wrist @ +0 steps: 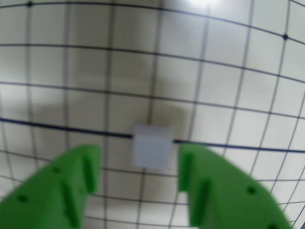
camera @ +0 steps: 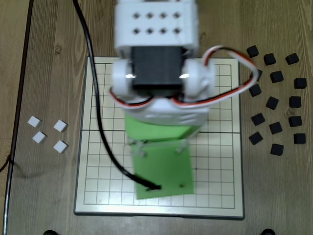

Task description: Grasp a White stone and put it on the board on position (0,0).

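The White stone, a small pale square tile, lay on the board across the dark middle seam. The green gripper stood spread apart, a finger on either side of the tile, neither touching it. Bare grid lay all round. Four more white tiles sat on the wooden table left of the board in the fixed view, black tiles to its right. No writing was legible.

The cream board carries dark grid lines, with white tiles, black tiles, a green tool.
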Available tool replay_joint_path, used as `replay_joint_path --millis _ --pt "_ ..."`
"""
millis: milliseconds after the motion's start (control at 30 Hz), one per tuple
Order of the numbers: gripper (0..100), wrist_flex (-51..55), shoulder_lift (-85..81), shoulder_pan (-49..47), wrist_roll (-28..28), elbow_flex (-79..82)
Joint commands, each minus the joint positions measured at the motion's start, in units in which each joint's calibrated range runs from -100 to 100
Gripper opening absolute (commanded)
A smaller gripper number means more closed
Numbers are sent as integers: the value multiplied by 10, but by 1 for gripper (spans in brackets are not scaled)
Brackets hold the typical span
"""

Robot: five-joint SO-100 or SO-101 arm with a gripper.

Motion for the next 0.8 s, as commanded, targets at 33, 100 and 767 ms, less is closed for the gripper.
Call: replay_joint_path --millis 33,100,767 --pt "12 6 -81 -6 -4 -49" --pt "12 6 -81 -6 -4 -50" --pt "11 3 -321 0 -16 194"
